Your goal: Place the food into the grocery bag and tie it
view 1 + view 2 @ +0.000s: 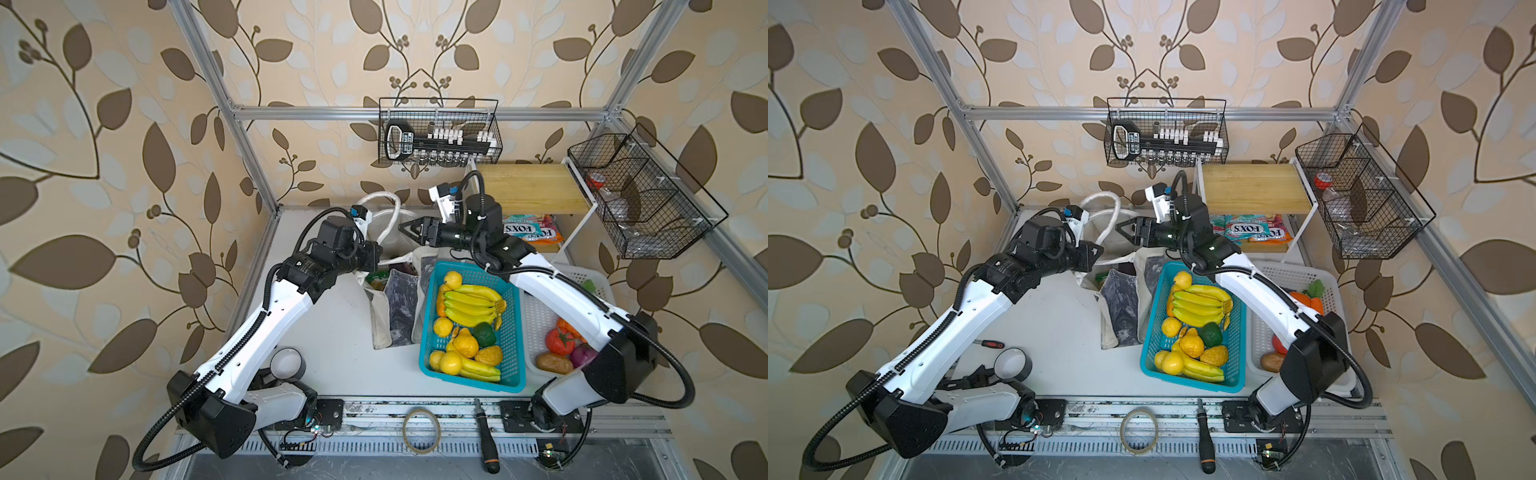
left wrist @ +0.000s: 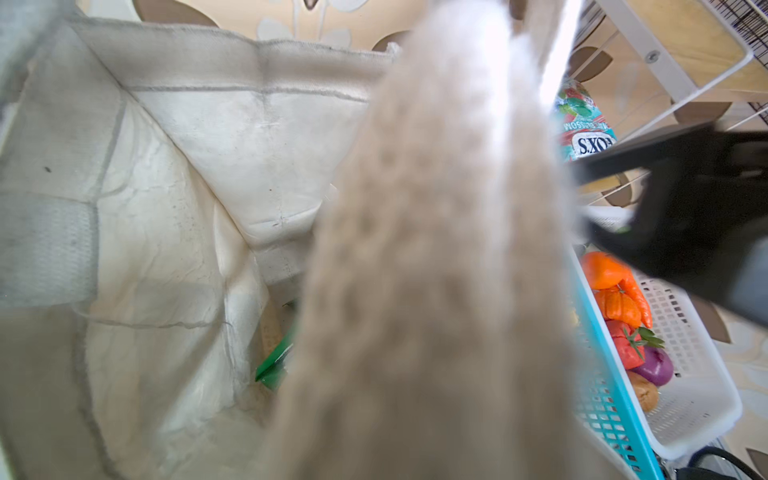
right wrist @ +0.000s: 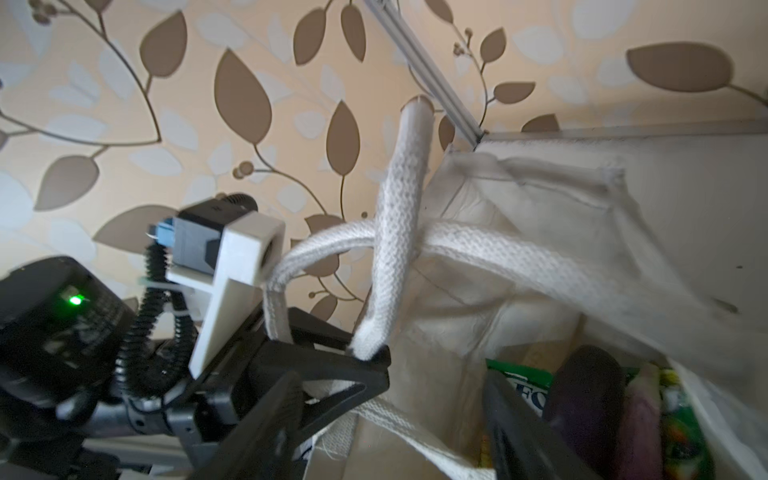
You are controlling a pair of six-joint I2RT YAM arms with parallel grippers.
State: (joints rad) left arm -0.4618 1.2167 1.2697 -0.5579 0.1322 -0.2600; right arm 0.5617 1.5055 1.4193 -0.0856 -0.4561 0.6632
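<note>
- Now we count one grocery bag [image 1: 399, 307], upright on the table [image 1: 332, 332], just beside the blue basket [image 1: 426, 328].
- Two strap handles [image 3: 399, 208] cross above its mouth.
- Left hand [image 3: 370, 357]: clamped on one handle.
- Right hand [image 1: 405, 229]: fingers apart, near the handles.
- Inside the bag: one dark eggplant [image 3: 582, 399], with green packet [image 3: 519, 380] showing either side.

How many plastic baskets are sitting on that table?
2. The blue basket stands right of the grocery bag; the white basket sits beside it, partly under the right arm.
</note>
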